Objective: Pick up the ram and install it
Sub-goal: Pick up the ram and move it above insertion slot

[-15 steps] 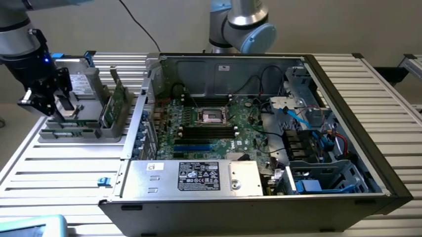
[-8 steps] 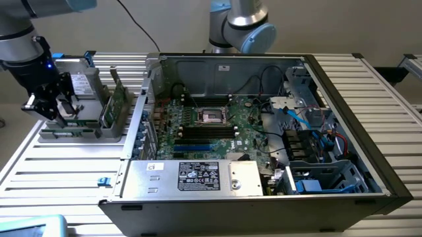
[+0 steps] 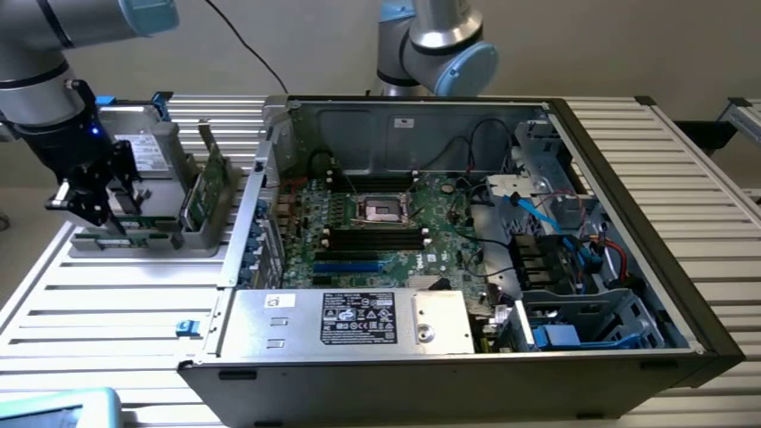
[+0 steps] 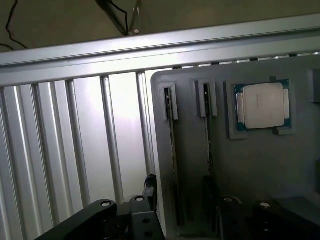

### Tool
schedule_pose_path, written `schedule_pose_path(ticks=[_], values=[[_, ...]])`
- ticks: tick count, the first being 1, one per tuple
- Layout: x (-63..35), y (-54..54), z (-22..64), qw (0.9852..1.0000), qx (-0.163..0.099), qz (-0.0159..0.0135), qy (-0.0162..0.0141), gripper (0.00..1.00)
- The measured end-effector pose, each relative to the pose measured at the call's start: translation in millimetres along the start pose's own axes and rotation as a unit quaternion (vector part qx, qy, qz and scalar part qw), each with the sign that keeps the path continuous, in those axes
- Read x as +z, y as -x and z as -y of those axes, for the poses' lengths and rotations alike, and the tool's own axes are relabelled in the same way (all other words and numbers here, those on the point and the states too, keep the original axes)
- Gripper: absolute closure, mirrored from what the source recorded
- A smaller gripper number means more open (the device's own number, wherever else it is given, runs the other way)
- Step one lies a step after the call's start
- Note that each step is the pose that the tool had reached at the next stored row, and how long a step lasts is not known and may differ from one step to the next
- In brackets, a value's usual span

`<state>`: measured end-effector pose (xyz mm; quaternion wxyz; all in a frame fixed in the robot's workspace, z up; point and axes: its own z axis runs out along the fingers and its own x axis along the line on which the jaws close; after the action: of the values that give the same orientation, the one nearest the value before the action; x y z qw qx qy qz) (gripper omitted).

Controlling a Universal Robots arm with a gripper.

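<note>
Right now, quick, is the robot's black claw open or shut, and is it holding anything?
Black metal gripper: open, holding nothing, poised over the long thin green ram stick standing in the grey plastic holder.

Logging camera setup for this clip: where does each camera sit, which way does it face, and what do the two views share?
Exterior view: off the arm, high, looking down on the open computer case and slatted table; the arm and claw show at the exterior view's left, over the grey holder.
Wrist view: on the wrist, facing down into the holder, with the ram edge-on in a slot and a processor nearby; claw parts show.
Shared: holder, table slats, claw.
</note>
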<state>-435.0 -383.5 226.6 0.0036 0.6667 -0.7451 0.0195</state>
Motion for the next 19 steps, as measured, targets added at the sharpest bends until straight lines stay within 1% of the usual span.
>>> schedule_pose_path(ticks=[7, 12, 19], values=[[12.5, -0.2, -0.2, 1.0000, 0.000, 0.0001, 0.0000, 0.51], [15.9, -0.5, -0.2, 1.0000, 0.000, 0.0001, 0.0000, 0.51], [27.2, -0.2, -0.5, 1.0000, 0.000, 0.0000, 0.0000, 0.51]])
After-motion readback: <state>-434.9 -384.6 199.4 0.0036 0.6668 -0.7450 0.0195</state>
